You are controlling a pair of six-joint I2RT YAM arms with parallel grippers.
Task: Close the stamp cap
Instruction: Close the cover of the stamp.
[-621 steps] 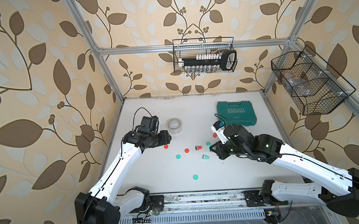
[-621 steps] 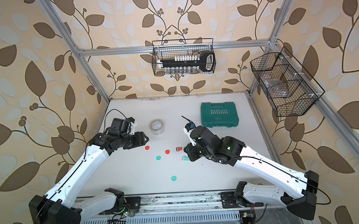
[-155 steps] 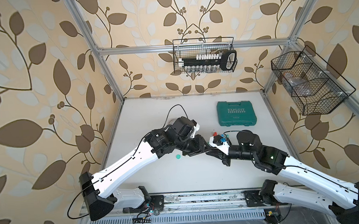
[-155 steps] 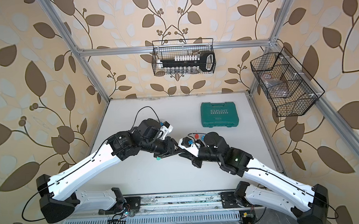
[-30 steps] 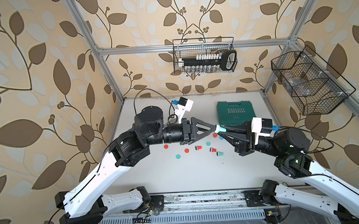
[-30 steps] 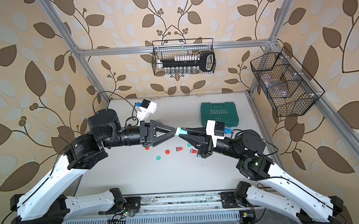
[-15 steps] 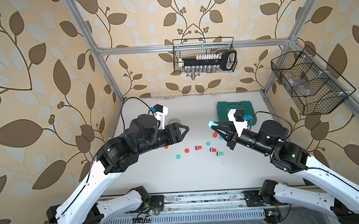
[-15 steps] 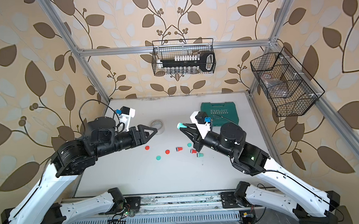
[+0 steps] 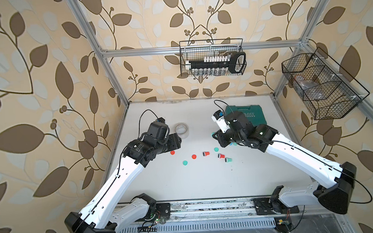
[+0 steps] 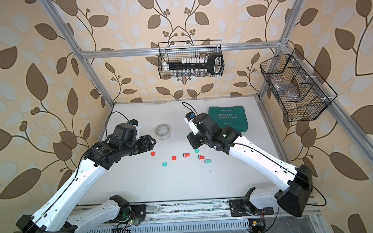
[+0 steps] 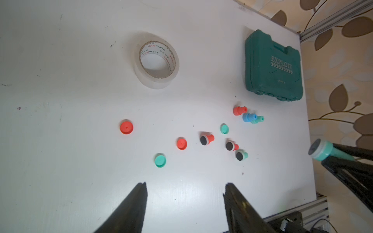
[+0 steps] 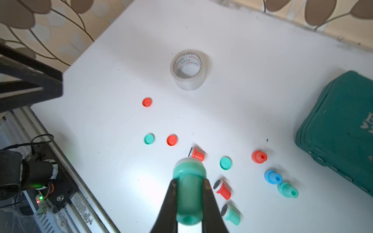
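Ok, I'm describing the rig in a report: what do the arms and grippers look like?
The left arm and right arm have white links with black joints; a thin black cable runs along each. The left gripper and right gripper have slim black tapering fingers. A small green light glows on the right arm.

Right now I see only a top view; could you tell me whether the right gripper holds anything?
Observer: Yes, the right wrist view shows the right gripper shut on a teal stamp.
Operator: Thank you; is the left gripper carrying a cap?
Observer: No, in the left wrist view the left gripper is open with nothing between its jaws.
Operator: What lies hidden near the green case?
Observer: A red stamp, a blue stamp and a second teal stamp, close together.
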